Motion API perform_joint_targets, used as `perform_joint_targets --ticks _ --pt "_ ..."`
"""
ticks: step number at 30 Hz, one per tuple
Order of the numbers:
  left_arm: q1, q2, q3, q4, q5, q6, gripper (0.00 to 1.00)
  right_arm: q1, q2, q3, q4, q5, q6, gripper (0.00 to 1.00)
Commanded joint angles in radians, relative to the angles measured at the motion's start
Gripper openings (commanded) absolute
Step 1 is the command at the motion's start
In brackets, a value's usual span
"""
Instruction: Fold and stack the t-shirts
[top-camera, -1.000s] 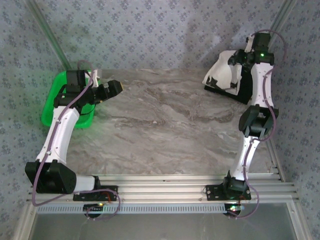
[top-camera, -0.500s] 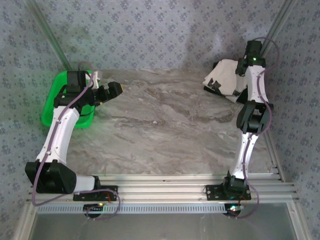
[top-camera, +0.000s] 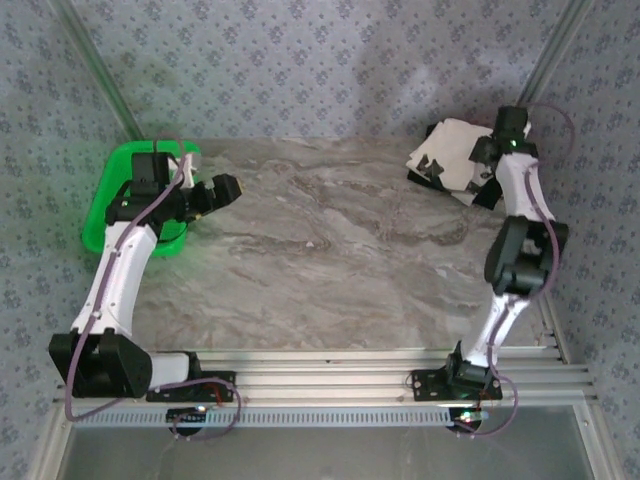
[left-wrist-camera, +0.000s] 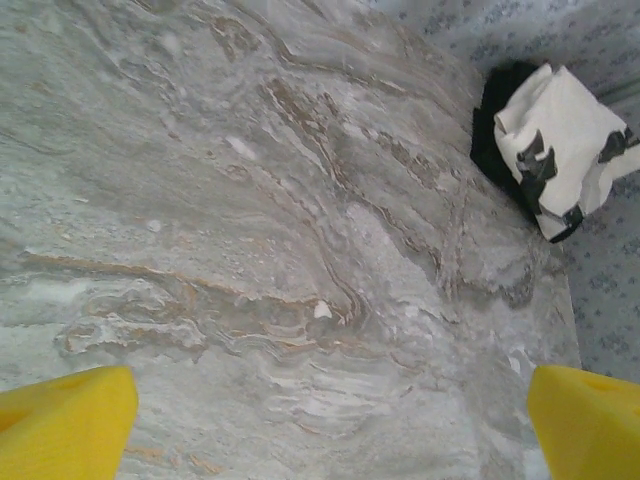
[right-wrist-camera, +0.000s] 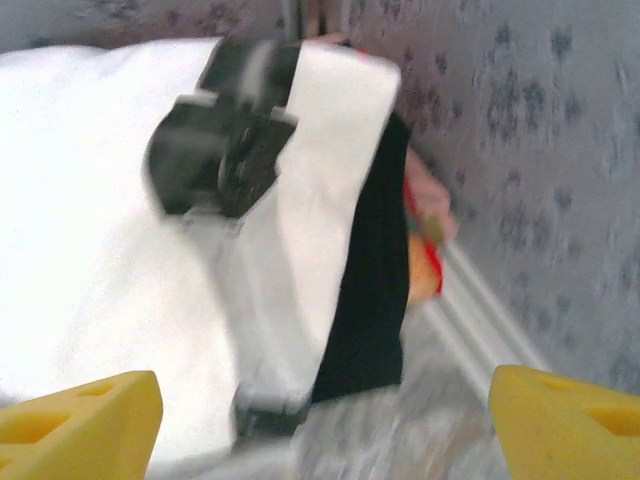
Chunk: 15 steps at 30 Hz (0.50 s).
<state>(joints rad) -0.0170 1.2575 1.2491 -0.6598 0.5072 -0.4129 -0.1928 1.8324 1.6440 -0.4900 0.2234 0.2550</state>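
Note:
The folded off-white t-shirt (top-camera: 448, 152) with small black marks lies at the table's far right corner, on top of the black t-shirt (top-camera: 487, 196), whose edge sticks out on the right. My right gripper (top-camera: 492, 165) hovers over the stack's right edge. In the right wrist view it (right-wrist-camera: 320, 425) is open, its yellow fingers (right-wrist-camera: 75, 420) spread wide over the off-white shirt (right-wrist-camera: 100, 280) and the black shirt (right-wrist-camera: 370, 300), gripping nothing. My left gripper (top-camera: 222, 187) is open above bare table at the left. In the left wrist view the stack (left-wrist-camera: 560, 130) lies far off.
A green plastic basket (top-camera: 105, 205) sits at the table's left edge, under the left arm. The patterned walls stand close behind and to the right of the shirts. The marble tabletop (top-camera: 330, 250) stretches between the arms.
My right gripper opened and let go of the shirts, which dropped from a raised heap to lie flat. The right arm shifted over the stack. The left gripper sank slightly.

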Motion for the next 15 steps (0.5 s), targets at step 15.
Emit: perform_joint_targets --ticks 15 --pt "0.122 -0.167 -0.558 0.578 -0.409 0.184 1.00 0.198 -1.039 -1.276 0.464 -0.093 -0.108 1.00"
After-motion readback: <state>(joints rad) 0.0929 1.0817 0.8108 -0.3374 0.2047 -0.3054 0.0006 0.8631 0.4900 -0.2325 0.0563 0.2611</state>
